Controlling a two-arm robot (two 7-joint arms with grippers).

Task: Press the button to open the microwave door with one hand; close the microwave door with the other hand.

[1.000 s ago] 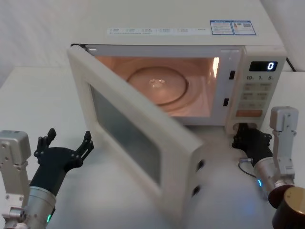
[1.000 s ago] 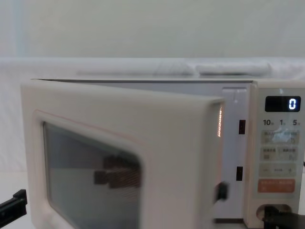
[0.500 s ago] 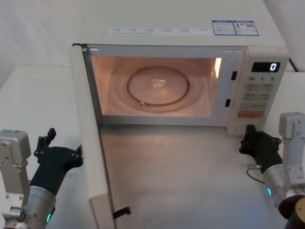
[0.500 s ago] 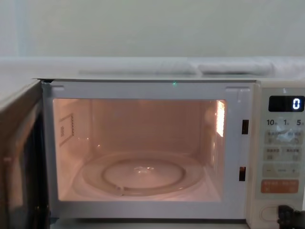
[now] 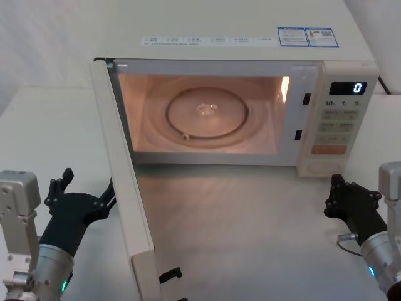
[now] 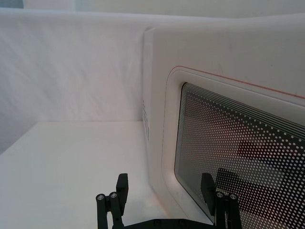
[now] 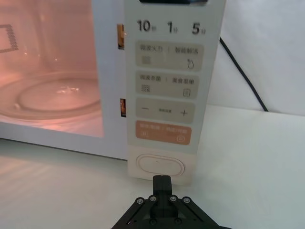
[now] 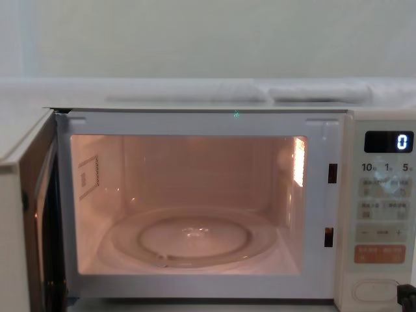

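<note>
The cream microwave (image 5: 250,44) stands open and lit inside. The microwave door (image 5: 122,182) is swung far out on its left hinge, edge-on toward me; its dotted dark window (image 6: 248,152) faces my left side. My left gripper (image 5: 86,187) is open just left of the door's outer face, one finger (image 6: 208,187) close against it; contact cannot be told. The cream pill-shaped button (image 7: 159,165) sits at the bottom of the control panel (image 5: 338,119). My right gripper (image 7: 162,181) is shut, a short way in front of the button and apart from it, also seen low right (image 5: 352,189).
A glass turntable (image 5: 207,113) lies in the cavity. The display (image 5: 348,88) reads 0. A black power cable (image 7: 240,71) runs behind the oven's right side. Bare white table (image 5: 250,226) lies before the cavity.
The door swung from half open to wide open toward my left. My right gripper drew back from the button toward me. The left gripper stayed put.
</note>
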